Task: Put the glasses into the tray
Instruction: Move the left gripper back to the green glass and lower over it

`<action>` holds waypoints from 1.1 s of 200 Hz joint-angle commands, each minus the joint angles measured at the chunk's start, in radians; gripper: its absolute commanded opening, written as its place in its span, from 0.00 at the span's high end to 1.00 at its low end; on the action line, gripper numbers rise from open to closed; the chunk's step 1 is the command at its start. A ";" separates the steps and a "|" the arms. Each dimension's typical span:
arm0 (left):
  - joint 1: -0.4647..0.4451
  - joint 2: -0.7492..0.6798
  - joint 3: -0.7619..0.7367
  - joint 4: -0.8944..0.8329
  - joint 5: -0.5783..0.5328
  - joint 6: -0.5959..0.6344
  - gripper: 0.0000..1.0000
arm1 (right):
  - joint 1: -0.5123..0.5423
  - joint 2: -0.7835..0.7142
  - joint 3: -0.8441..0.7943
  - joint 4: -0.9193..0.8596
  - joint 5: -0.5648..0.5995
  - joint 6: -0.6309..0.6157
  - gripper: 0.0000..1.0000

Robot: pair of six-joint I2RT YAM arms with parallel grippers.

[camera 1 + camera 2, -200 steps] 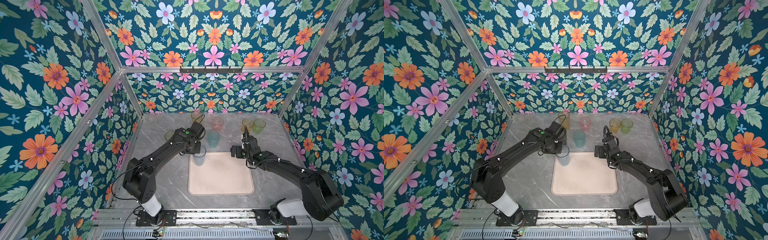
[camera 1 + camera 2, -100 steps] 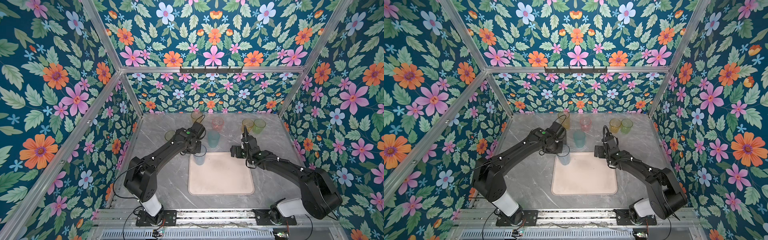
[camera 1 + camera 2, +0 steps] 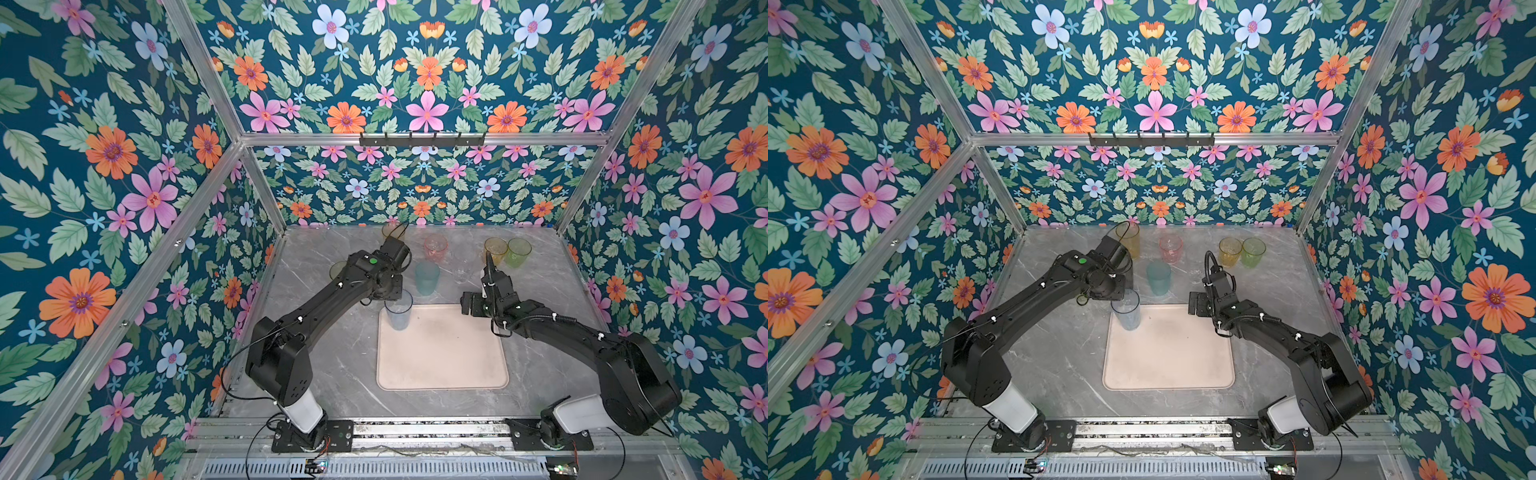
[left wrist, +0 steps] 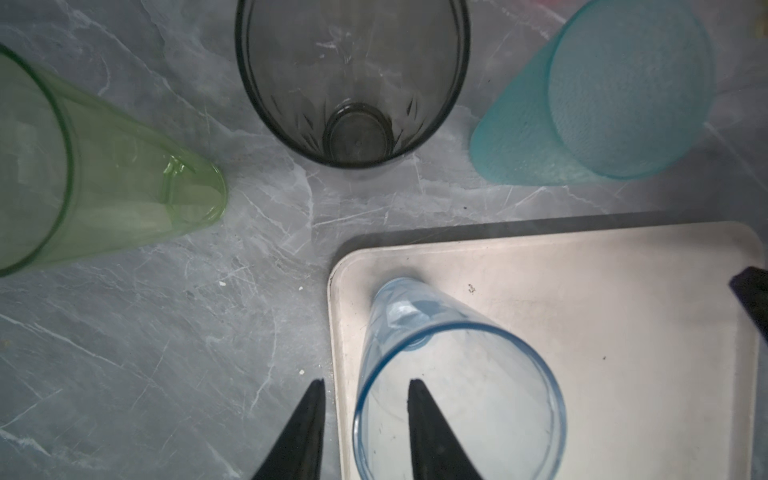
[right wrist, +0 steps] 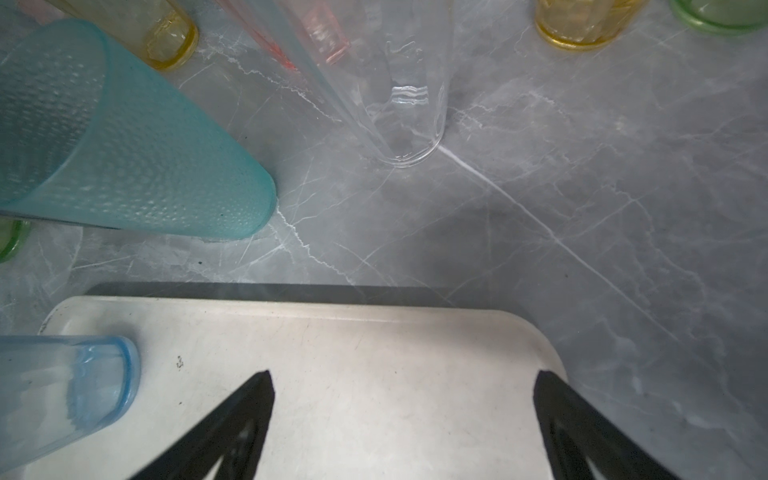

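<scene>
A tall blue-grey glass (image 3: 398,309) (image 4: 457,374) stands upright in the far left corner of the beige tray (image 3: 442,357) (image 4: 623,311). My left gripper (image 4: 365,381) hangs over its rim, one finger inside the glass and one outside. Both fingers stand clear of the wall, so it is open. My right gripper (image 5: 404,374) (image 3: 471,303) is wide open and holds nothing, low over the tray's far right corner. The other glasses stand on the table beyond the tray: teal (image 3: 427,277), smoky dark (image 4: 353,83), yellow-green (image 4: 104,178), clear (image 5: 399,83), pink (image 3: 435,246).
A tall amber glass (image 3: 1128,239) stands at the back behind my left wrist. A short amber glass (image 3: 496,249) and a short green one (image 3: 518,251) stand at the back right. Flowered walls enclose the grey marble table (image 3: 332,374) on three sides.
My left gripper's jaws have parted from the blue-grey glass's wall, and the glass stays standing in the tray. The right arm has hardly moved.
</scene>
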 commanded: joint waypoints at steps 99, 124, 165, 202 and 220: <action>0.165 -0.094 0.121 0.006 -0.121 0.012 0.52 | 0.001 -0.100 -0.074 0.085 0.010 0.006 0.01; 0.252 -0.118 0.083 0.041 -0.105 0.017 0.49 | 0.001 -0.100 -0.075 0.081 0.018 0.007 0.01; 0.356 -0.122 0.046 0.060 -0.077 0.045 0.44 | 0.000 -0.101 -0.075 0.084 0.020 0.011 0.01; 0.422 -0.125 0.004 0.118 -0.049 0.061 0.40 | 0.000 -0.105 -0.079 0.085 0.024 0.012 0.01; 0.442 -0.117 -0.009 0.137 -0.028 0.061 0.40 | 0.000 -0.103 -0.078 0.084 0.026 0.011 0.01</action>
